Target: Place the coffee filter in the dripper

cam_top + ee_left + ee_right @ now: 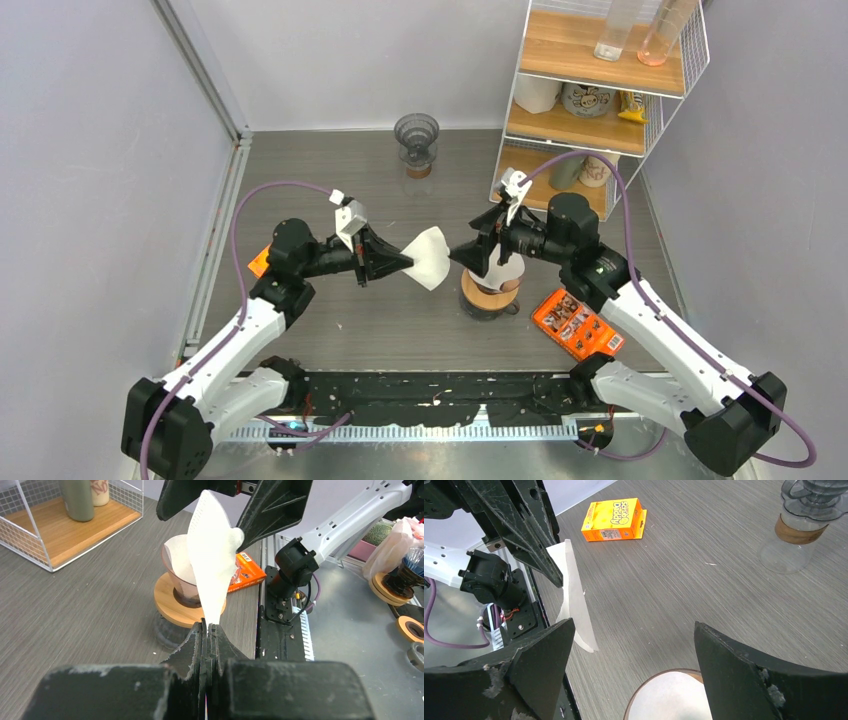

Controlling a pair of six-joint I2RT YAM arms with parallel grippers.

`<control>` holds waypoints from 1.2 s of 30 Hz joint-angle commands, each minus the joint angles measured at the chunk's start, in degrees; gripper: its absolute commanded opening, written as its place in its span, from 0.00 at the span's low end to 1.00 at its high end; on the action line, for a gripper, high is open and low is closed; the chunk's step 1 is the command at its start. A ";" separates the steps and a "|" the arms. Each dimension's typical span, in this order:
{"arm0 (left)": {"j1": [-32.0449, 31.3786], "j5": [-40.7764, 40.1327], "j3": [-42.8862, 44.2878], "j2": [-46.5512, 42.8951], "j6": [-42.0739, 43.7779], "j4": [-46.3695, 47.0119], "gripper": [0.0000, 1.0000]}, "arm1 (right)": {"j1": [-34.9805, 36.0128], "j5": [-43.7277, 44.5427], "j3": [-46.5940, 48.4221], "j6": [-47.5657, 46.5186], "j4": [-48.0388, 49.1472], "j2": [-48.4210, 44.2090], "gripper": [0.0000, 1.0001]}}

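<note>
Clamping the coffee filter by its point, left end effector faces the spread-apart right end effector.

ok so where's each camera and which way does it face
Top external: above and behind the arms, looking down on the table; both arms show, left gripper shut on the coffee filter, right gripper open over the dripper.
Left wrist: on the left arm, facing the right gripper; its shut fingers show below.
Right wrist: on the right arm, facing the left gripper; its open fingers show below.
Shared: both wrist views see the coffee filter, from opposite sides.
</note>
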 commanded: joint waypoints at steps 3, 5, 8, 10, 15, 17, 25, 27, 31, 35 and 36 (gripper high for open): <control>-0.21 3.38 1.95 0.62 -0.92 4.36 0.00 | -0.12 3.07 3.07 2.00 3.60 1.71 0.96; -0.26 3.70 2.02 0.65 -1.04 4.67 0.00 | -0.12 2.92 3.11 2.43 4.38 2.17 0.95; -0.21 3.77 2.06 0.74 -1.18 5.02 0.00 | -0.17 0.90 2.92 2.75 5.58 2.82 0.95; -0.18 3.99 2.02 0.64 -1.35 5.21 0.00 | -0.13 0.75 2.82 3.14 5.83 3.17 0.95; -0.26 3.68 1.91 0.36 -1.61 5.57 0.00 | -0.12 3.41 2.68 4.88 6.01 3.70 0.96; -0.27 3.04 1.87 0.37 -1.70 5.62 0.00 | -0.12 2.95 2.90 5.54 5.97 3.97 0.96; -0.19 1.46 1.94 0.55 -1.88 5.40 0.00 | -0.12 3.84 2.26 6.64 6.08 2.01 0.96; -0.21 2.66 1.87 0.80 -2.08 5.84 0.00 | -0.09 3.77 1.79 6.54 6.96 1.85 0.95; -0.26 6.08 1.61 0.95 -2.86 7.68 0.00 | -0.08 2.48 2.12 5.45 7.07 3.38 0.96; -0.25 7.21 0.87 0.60 -3.77 9.80 0.00 | -0.12 1.89 2.61 4.26 5.92 4.65 0.95; -0.26 7.24 0.85 0.56 -3.77 9.99 0.00 | -0.12 1.85 2.55 3.99 5.89 4.84 0.95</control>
